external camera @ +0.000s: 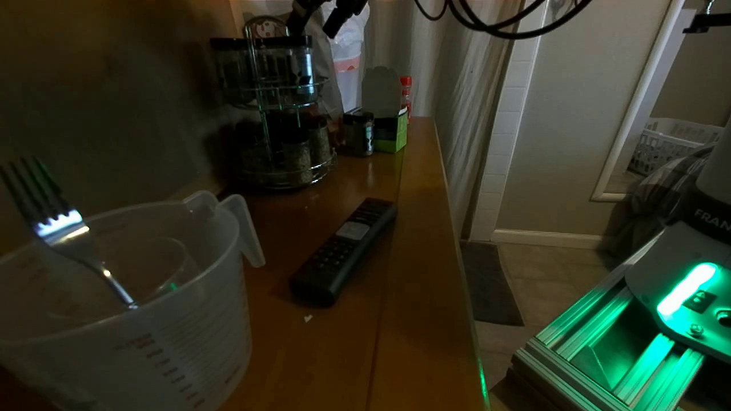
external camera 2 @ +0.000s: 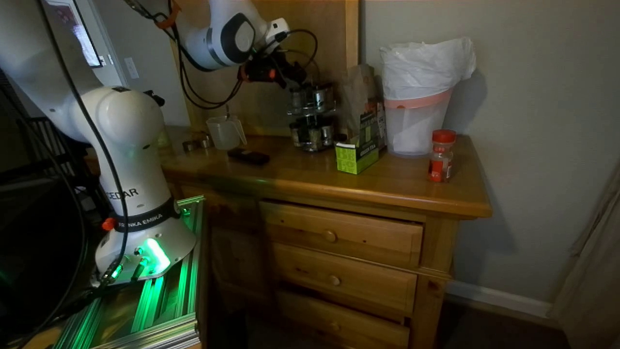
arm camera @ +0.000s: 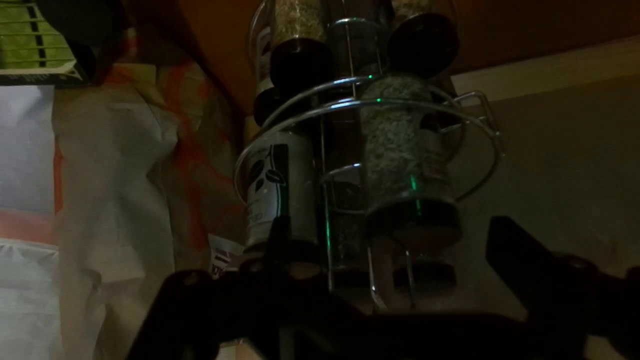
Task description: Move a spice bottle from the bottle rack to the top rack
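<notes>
The bottle rack [external camera: 273, 185] is a two-tier wire stand of dark-lidded glass jars, also in an exterior view [external camera 2: 311, 111]. Its upper tier, the top rack [external camera: 280, 107], holds several jars and shows in the wrist view [arm camera: 345, 104]. My gripper [external camera: 314, 28] is just above the top rack's lids, fingers apart and empty; it is dark in an exterior view [external camera 2: 293, 80]. In the wrist view the fingers [arm camera: 386, 225] stand apart, with a spice jar [arm camera: 397, 145] lying between them in the picture, not gripped. A loose spice jar [external camera: 358, 134] stands on the dresser beside the rack.
A green tea box [external camera 2: 357, 157], paper bag [arm camera: 115, 165], white-lined bin [external camera 2: 416, 121] and red-lidded bottle [external camera 2: 441, 157] stand past the rack. A black remote [external camera: 345, 251] and a measuring jug [external camera: 188, 319] with a fork [external camera: 74, 228] are on the near side. A wall is behind.
</notes>
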Controlling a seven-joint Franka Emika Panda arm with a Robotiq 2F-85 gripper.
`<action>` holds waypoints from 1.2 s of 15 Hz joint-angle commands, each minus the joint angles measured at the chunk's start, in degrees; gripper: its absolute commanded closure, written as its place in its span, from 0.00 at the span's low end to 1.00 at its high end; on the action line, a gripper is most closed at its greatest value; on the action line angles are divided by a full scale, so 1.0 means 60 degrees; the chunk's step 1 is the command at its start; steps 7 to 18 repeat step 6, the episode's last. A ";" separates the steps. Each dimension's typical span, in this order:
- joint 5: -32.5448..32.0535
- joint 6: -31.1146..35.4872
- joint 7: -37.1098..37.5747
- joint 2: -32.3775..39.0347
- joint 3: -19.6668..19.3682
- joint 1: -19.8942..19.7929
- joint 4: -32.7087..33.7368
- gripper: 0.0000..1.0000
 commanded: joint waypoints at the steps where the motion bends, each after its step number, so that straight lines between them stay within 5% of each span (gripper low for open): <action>1: 0.1627 -0.2545 -0.1043 -0.2149 0.1015 0.0165 -0.0462 0.00; 4: 0.2938 -0.4910 -0.1937 -0.2770 0.1690 0.0547 -0.0139 0.00; 5: 0.2904 -0.3859 -0.1820 -0.2188 0.1947 -0.0092 -0.0145 0.00; 18: 0.3116 -0.4149 -0.1873 -0.2404 0.2140 -0.0074 -0.0142 0.00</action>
